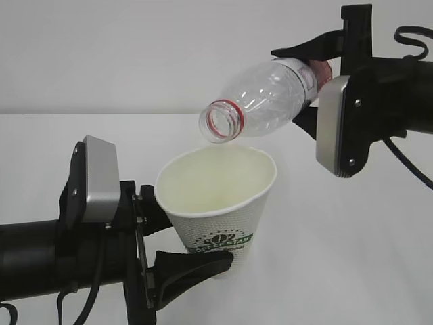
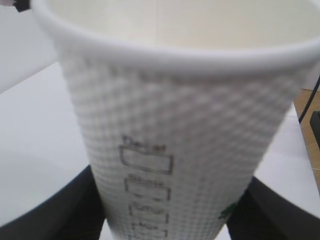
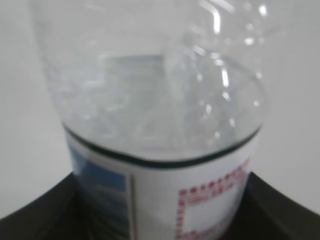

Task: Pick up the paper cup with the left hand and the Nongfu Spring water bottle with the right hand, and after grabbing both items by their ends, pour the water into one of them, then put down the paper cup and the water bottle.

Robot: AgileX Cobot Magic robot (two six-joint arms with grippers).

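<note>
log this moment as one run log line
phase: pouring | left hand: holds paper cup | right hand: tilts Nongfu Spring water bottle over cup

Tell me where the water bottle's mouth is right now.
In the exterior view, the water bottle is tilted in the right hand, its open mouth just above the far rim of the paper cup.

The tilted Nongfu Spring water bottle (image 1: 267, 101) mouths over the held paper cup (image 1: 220, 203).
</note>
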